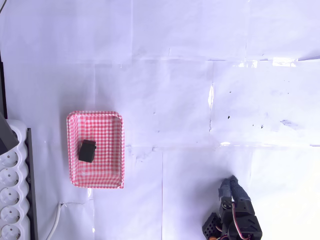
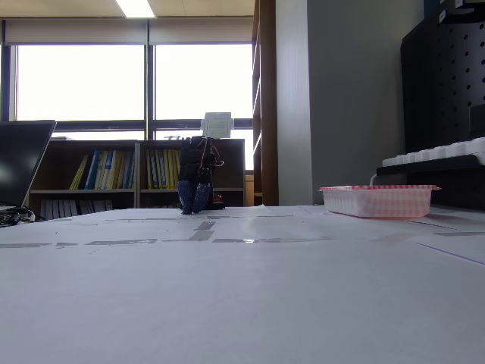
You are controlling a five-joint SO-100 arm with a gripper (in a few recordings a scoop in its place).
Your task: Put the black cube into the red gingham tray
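In the overhead view the black cube (image 1: 87, 151) lies inside the red gingham tray (image 1: 95, 119), a little left of the tray's middle. The tray sits at the left of the white table. Far from it, at the bottom right, the dark gripper (image 1: 231, 180) is folded back near the arm's base, its fingers together with nothing between them. The low fixed view shows the tray (image 2: 378, 201) side-on at the right, its rim hiding the cube, and the gripper (image 2: 195, 206) hanging down to the table at the far end.
A white multi-socket power strip (image 1: 11, 200) with a cable lies along the left edge, close beside the tray. Taped paper sheets cover the table (image 1: 200, 100). A laptop (image 2: 19, 163) stands at the left of the fixed view.
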